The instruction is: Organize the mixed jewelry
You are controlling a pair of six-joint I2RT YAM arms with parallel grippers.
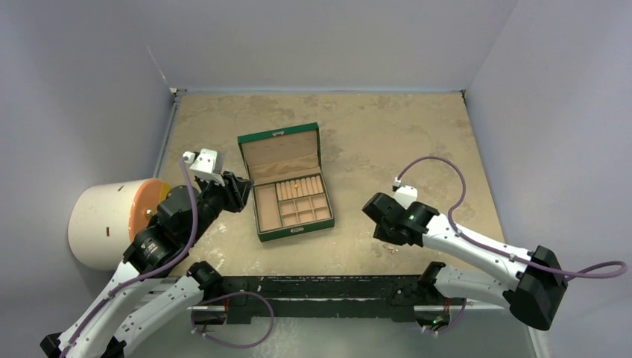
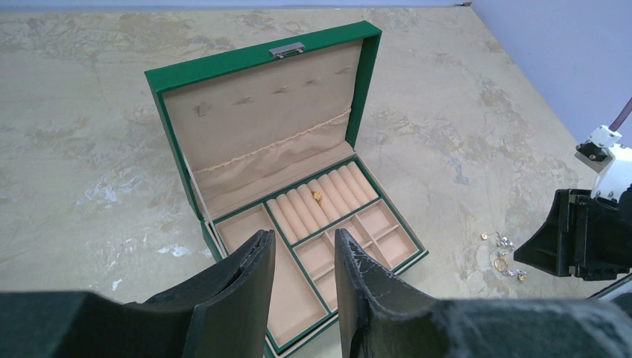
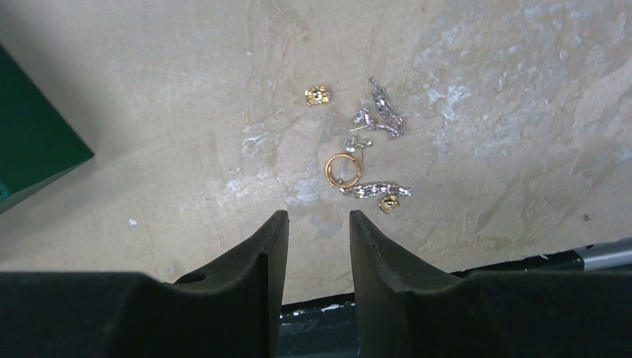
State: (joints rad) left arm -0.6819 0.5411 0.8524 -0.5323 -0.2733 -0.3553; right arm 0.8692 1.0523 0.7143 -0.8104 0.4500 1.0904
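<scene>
Left gripper: the left gripper (image 2: 302, 242) is held at the left side of the box, pointed across it. Its two black fingers (image 2: 238, 291) are spread, and nothing is pinched in the gap.
Right gripper: the right gripper (image 3: 317, 220) is held low over the table with its jaws parted and nothing gripped between them.
Mixed jewelry: the small heap of gold and silver mixed jewelry (image 3: 361, 149) is seen on the table, right of the box and well apart from it. It lies just ahead of the right fingertips, untouched.
Pieces in the heap: a thin gold ring (image 3: 343, 169) is laid flat among sparkling silver pieces (image 3: 386, 112). A small gold stud (image 3: 318, 95) is set slightly apart on the far side.
Piece in the box: one tiny gold piece (image 2: 317, 195) is lodged on the tan ring rolls (image 2: 298, 212).
Box: the green jewelry box with tan lining (image 1: 277, 137) is stood open, its lid tilted back. Its square compartments (image 2: 373, 231) are seen bare.
Table: a tan, marbled table (image 1: 387, 134) is enclosed by grey walls.
Other: a white cylinder with an orange face (image 1: 104, 224) is placed at the far left.
</scene>
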